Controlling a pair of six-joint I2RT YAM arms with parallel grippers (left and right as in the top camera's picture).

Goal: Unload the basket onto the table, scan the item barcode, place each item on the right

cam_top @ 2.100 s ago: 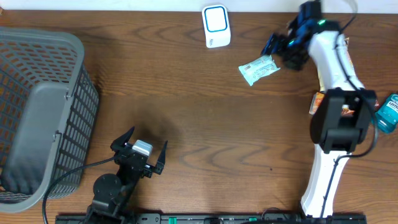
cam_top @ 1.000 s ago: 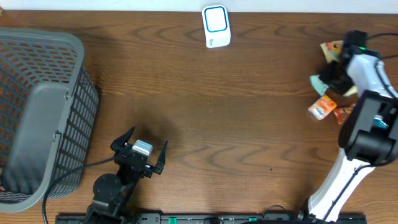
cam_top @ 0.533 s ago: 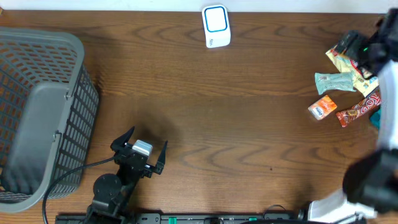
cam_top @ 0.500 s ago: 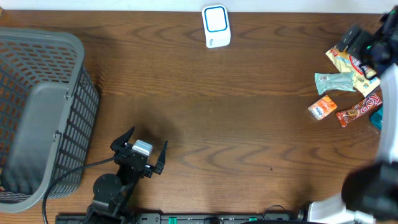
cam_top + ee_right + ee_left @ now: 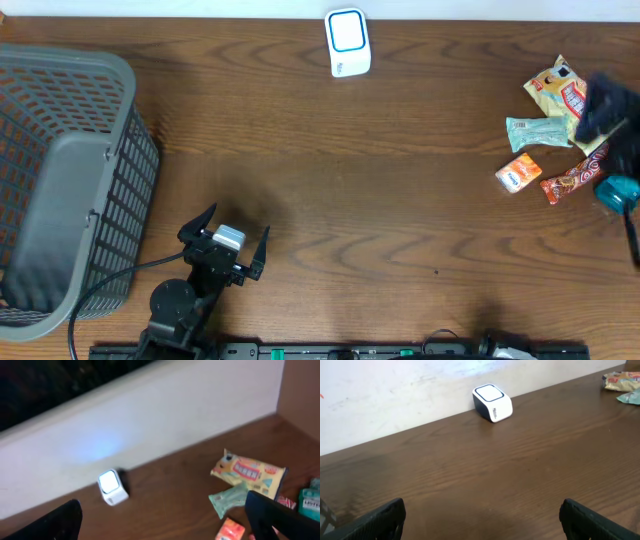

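Left tool (image 5: 237,226) hovers at 7 o'clock above the wood-grain tabletop (image 5: 400,220), its two dark, pointed fingers spread wide around nothing. Right tool (image 5: 164,502) also stands apart and empty. Its wrist view shows blunt black fingers (image 5: 47,522) in both lower corners, while overhead it is only a dark blur at 3 o'clock.

Just left of that blur lies the crinkled pale green packet (image 5: 537,130), flat on the wood. A glossy yellow snack bag (image 5: 555,92) is just beside it at 1 o'clock, and a small orange packet (image 5: 517,176) lies near it at 7 o'clock. A red wrapped bar (image 5: 572,180) and a teal bottle (image 5: 618,193) lie farther right.

The scanner (image 5: 347,42), a rounded white box with a blue-ringed face, stands at 12 o'clock. The wrist views best show its boxy sides and the white wall (image 5: 395,395) behind it.

At 9 o'clock a grey plastic lattice basket (image 5: 125,170) shows its smooth solid floor.
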